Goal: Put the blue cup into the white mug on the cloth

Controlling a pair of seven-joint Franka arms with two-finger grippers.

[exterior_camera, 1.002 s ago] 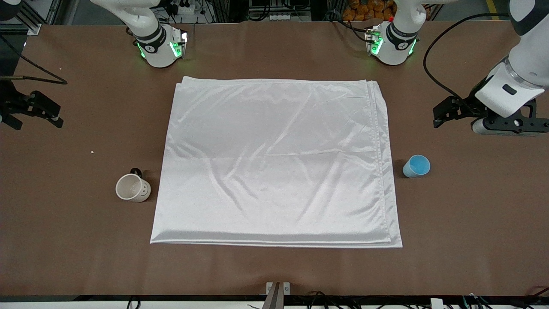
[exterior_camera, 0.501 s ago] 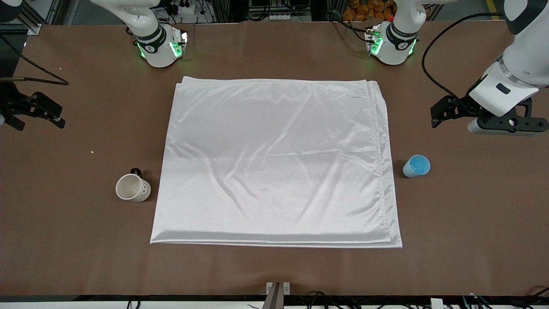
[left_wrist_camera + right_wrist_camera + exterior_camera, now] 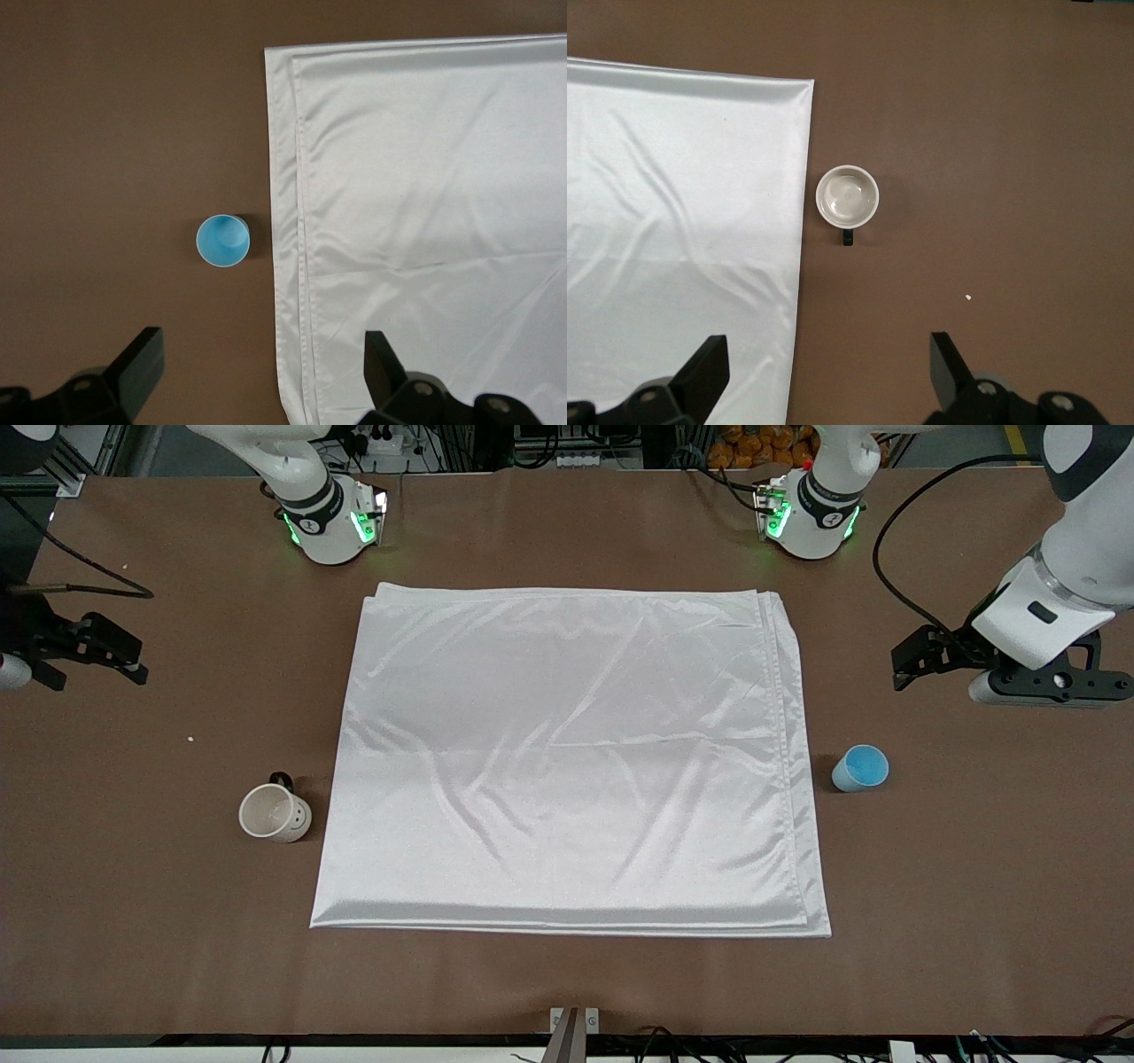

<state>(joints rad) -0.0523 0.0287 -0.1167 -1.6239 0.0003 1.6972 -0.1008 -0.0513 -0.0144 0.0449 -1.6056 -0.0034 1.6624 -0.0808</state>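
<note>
While one blue cup [image 3: 860, 768] stands, one white mug [image 3: 275, 813], one cloth [image 3: 571, 757]

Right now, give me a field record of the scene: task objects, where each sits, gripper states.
blue cup: upright on the bare table, just off the cloth's edge at the left arm's end; empty
white mug: upright on the table beside the cloth's edge at the right arm's end; empty
cloth: spread flat mid-table, nothing on it
left gripper: open, empty, above the table near the blue cup
right gripper: open, empty, above the table at its own end
task progress: cup not in mug, mug not on cloth
</note>
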